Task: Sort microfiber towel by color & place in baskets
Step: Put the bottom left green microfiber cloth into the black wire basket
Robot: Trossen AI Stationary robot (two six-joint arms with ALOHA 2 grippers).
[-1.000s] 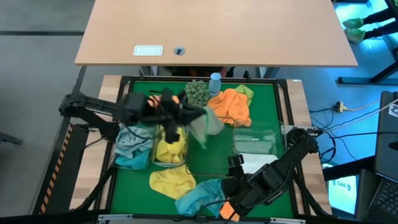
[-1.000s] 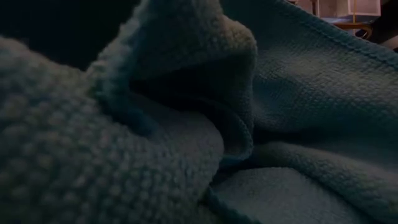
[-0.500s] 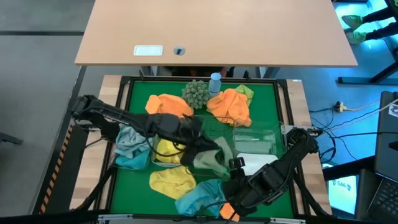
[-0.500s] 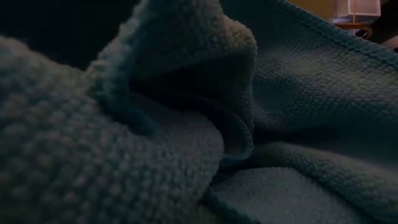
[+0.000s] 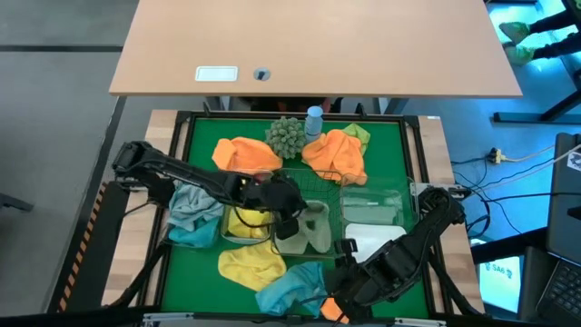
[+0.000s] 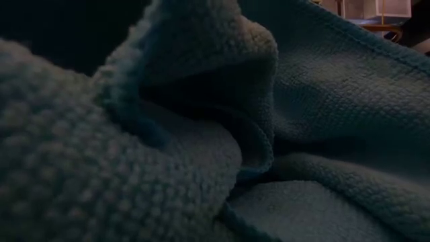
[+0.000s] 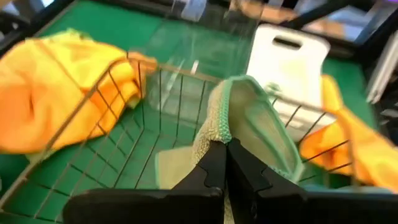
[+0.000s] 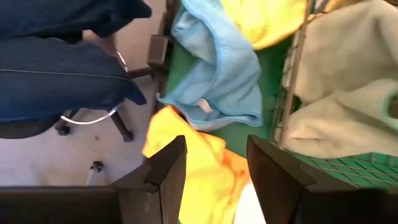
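My left gripper reaches in from the left and is shut on a pale green towel that lies in the dark wire-mesh basket at the table's middle. My right gripper hangs over the near edge part open and empty, above an orange towel. To the left, one clear bin holds a blue towel and another holds a yellow one. Right of the wire basket are a clear bin and a white cutting board. My left gripper pinches a raised fold of the pale green towel between its two fingers, slanting down from the table's left. The rest of the towel sags slack onto the wire basket's floor. My right gripper has nothing between its two fingers, which point steeply down. The orange towel lies below them, by the table's near edge.
Two orange towels lie at the far side beside a spiky ball and a blue bottle. A yellow towel and a blue towel lie near the front edge. Blue cloth fills the low view.
My left gripper has carried the pale green towel from above the far middle toward the near edge and down into the wire basket. The towel hung in the air before and now rests spread on the basket's floor.
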